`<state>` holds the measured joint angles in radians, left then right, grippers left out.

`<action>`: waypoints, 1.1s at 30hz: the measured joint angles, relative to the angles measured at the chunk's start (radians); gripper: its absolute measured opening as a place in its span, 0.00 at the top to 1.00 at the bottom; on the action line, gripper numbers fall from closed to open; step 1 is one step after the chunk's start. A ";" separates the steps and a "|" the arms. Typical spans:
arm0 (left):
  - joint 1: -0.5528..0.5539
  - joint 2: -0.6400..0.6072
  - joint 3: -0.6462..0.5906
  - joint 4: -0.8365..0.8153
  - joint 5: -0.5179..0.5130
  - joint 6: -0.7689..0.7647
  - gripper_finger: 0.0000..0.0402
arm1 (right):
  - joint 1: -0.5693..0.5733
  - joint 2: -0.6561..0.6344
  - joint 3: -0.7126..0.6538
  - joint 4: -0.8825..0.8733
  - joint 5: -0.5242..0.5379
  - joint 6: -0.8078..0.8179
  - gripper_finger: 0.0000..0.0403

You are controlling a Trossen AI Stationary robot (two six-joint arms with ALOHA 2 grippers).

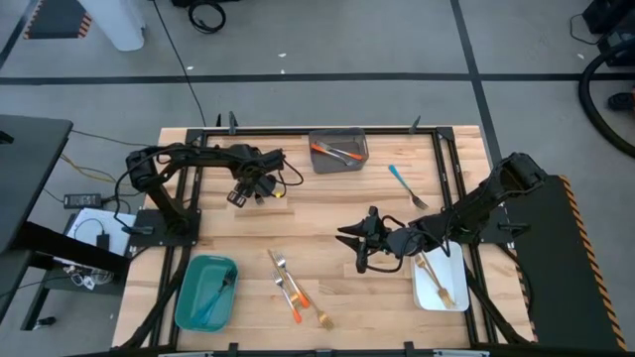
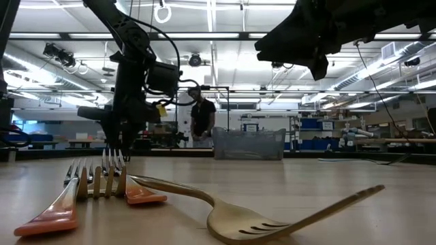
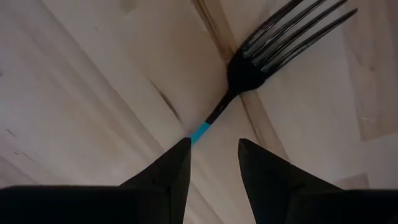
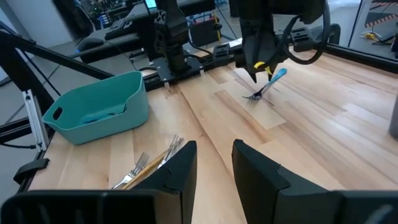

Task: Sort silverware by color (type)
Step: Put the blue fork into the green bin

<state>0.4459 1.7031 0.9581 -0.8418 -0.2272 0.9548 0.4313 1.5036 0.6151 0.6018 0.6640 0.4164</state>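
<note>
blue fork (image 3: pixel 273 46) handle hidden behind left tool (image 3: pixel 214 158), tine tips cropped

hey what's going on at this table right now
Two robot arms are sorting cutlery into bins by color. The left pincer hovers open above a blue-handled fork lying on the wood. The right pincer hovers open mid-table. Orange and gold pieces remain loose, and another blue fork lies near the grey bin.

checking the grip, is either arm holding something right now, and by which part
The left tool is open above a blue-handled fork lying on the table, not holding it. The right tool is open, holding nothing.
</note>
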 joint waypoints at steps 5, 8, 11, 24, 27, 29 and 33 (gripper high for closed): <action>-0.028 0.000 0.000 0.020 0.000 0.073 0.65 | 0.000 0.000 0.000 -0.003 -0.001 0.000 0.73; -0.044 0.000 0.000 0.019 0.001 0.096 0.65 | 0.000 0.000 0.000 -0.004 -0.003 0.000 0.73; -0.056 0.000 0.000 0.020 -0.021 0.097 0.65 | 0.000 0.000 0.000 -0.005 -0.003 0.000 0.73; -0.094 -0.063 0.034 0.012 -0.137 0.086 0.65 | 0.001 0.000 0.000 -0.033 -0.004 0.008 0.73; -0.124 -0.101 0.040 0.020 -0.138 0.076 0.65 | 0.005 0.000 0.000 -0.035 -0.003 0.008 0.73; -0.147 -0.127 0.042 0.019 -0.139 0.047 0.65 | 0.006 0.000 0.000 -0.037 -0.004 0.007 0.73; -0.218 -0.147 0.042 -0.045 -0.127 -0.081 0.65 | 0.008 0.000 0.000 -0.042 -0.003 0.007 0.73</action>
<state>0.2279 1.5565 1.0000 -0.8871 -0.3544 0.8735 0.4388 1.5036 0.6151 0.5596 0.6605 0.4237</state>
